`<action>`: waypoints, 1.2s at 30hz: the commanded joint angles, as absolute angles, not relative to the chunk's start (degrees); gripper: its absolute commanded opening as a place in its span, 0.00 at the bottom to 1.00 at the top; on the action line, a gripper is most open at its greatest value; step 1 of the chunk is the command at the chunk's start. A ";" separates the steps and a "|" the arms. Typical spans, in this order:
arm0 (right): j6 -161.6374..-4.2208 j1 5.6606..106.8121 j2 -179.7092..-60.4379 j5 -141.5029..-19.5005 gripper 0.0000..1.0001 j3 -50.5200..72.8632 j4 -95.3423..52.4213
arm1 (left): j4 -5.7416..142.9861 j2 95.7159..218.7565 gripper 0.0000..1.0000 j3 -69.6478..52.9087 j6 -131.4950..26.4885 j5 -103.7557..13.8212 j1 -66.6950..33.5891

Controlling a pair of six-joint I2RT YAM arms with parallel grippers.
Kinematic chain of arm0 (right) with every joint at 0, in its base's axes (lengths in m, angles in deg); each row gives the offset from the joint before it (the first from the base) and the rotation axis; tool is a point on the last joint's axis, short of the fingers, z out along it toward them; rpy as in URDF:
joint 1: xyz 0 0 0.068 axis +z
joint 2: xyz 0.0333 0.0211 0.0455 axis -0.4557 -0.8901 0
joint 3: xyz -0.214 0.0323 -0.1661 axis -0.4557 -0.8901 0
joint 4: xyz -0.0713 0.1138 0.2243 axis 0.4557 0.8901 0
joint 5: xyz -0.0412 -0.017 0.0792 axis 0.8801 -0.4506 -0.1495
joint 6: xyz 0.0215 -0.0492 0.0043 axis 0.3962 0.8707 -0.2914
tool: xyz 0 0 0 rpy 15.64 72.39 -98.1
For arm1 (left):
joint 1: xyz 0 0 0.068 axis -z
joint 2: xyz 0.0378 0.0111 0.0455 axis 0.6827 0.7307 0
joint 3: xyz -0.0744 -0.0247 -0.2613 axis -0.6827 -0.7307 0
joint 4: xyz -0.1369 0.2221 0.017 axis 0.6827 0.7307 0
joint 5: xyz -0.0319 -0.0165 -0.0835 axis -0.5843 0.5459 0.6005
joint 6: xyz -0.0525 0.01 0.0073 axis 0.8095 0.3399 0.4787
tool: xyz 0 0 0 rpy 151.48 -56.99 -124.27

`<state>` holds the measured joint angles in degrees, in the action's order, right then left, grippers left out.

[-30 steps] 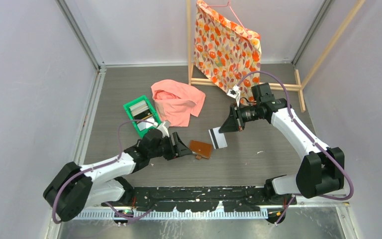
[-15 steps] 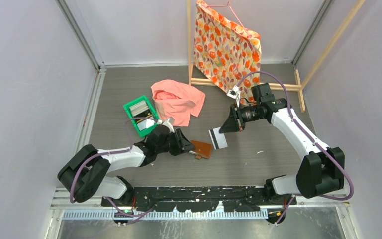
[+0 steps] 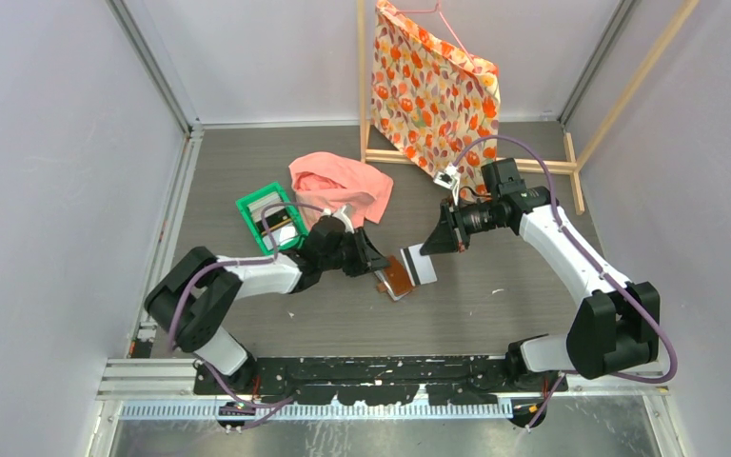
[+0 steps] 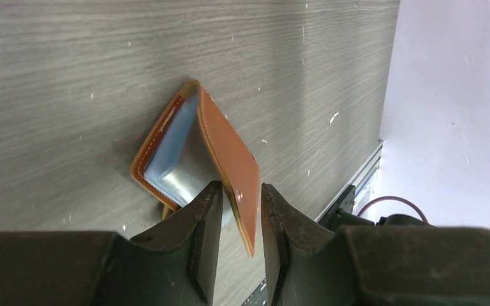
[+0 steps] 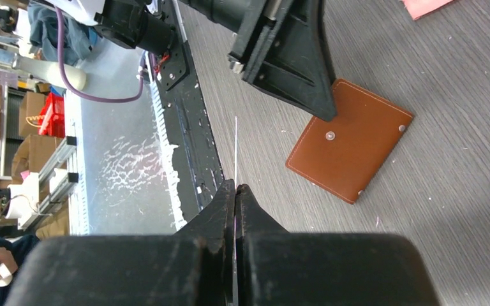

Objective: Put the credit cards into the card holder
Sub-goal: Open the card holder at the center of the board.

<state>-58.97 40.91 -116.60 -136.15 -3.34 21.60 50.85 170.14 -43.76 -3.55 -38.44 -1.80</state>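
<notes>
The card holder point(image 3: 400, 277), a brown leather wallet, lies mid-table with its cover point(image 4: 230, 153) lifted, showing pale pockets point(image 4: 166, 159). My left gripper point(image 3: 373, 264) point(image 4: 241, 191) straddles that raised cover with one finger inside the wallet and the other outside. The jaws are narrow, with a thin gap still showing. My right gripper point(image 3: 433, 248) point(image 5: 235, 186) hangs just right of the wallet point(image 5: 351, 146), shut on a white credit card with a dark stripe point(image 3: 418, 267). That card is a thin edge-on line point(image 5: 235, 146) in the right wrist view. More cards point(image 3: 268, 203) lie in the green tray.
A green plastic tray point(image 3: 247, 209) stands left of the wallet, behind my left arm. A pink cloth point(image 3: 338, 190) lies beyond it. A floral cloth point(image 3: 433, 90) hangs on a wooden rack point(image 3: 571, 162) at the back right. Walls close in both sides.
My left arm has reached forward to the wallet, its jaws narrowing around the cover. The cover has lifted and the wallet has shifted right toward the held card. The right arm has stayed still.
</notes>
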 commanded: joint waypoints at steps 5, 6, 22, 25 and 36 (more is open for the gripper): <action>-51.11 42.15 -114.57 -130.03 0.01 -1.02 24.78 | 45.24 179.73 0.25 -35.62 -2.02 -34.36 -1.57; -51.46 42.23 -114.46 -129.06 0.01 -1.27 24.19 | 44.30 180.34 0.24 -35.22 -1.29 -33.93 -1.57; -68.39 40.05 -115.46 -116.68 0.01 -3.29 11.66 | 35.42 180.85 0.46 -36.66 7.78 -29.72 1.82; -69.93 38.58 -115.24 -119.37 0.01 -3.50 11.19 | 31.33 180.71 0.44 -38.19 10.12 -30.29 3.27; -75.46 35.13 -115.20 -109.45 0.01 -4.84 8.05 | 30.10 182.53 0.31 -38.50 10.03 -33.62 7.92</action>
